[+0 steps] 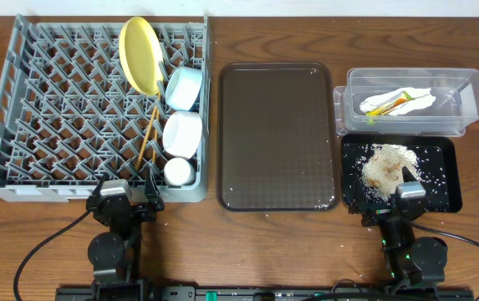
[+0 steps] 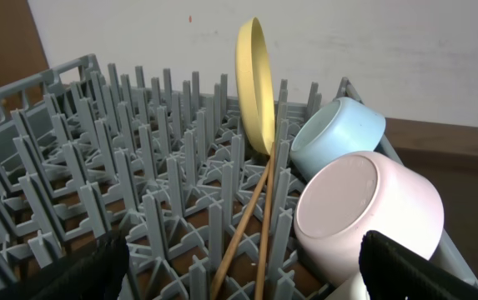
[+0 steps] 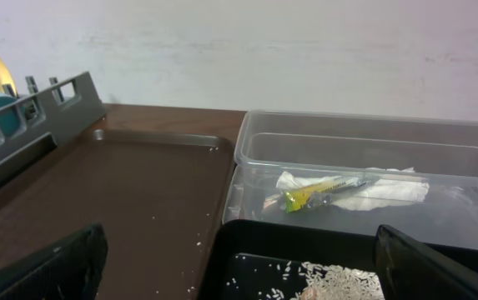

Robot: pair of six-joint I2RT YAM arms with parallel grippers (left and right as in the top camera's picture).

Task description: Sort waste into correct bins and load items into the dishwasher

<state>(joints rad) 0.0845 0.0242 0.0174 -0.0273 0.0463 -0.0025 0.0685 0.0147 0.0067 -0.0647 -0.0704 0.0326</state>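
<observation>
both pincers gaping, nothing held: watch how you pull away

your left gripper (image 1: 129, 201) is hanging wide open and empty at the near edge of the dish rack (image 1: 22, 109), just beside the small white cup (image 1: 178, 171) and the white bowl (image 1: 182, 132). beyond them, the chopsticks (image 1: 149, 134) are leaning among the pegs, the light blue bowl (image 1: 184, 87) is lying tilted, and the yellow plate (image 1: 141, 54) is standing on edge.

your right gripper (image 1: 396, 203) is also gaping with nothing in it, at the near rim of the black tray (image 1: 444, 188) holding the rice scraps (image 1: 387, 163). the napkin (image 1: 415, 99) and wrapper (image 1: 385, 104) are lying in the clear box (image 1: 473, 92).

sorting looks finished to me. if you are nudging the left forward, you are risking toppling the cup. a low right sweep is risking scattered rice.
</observation>
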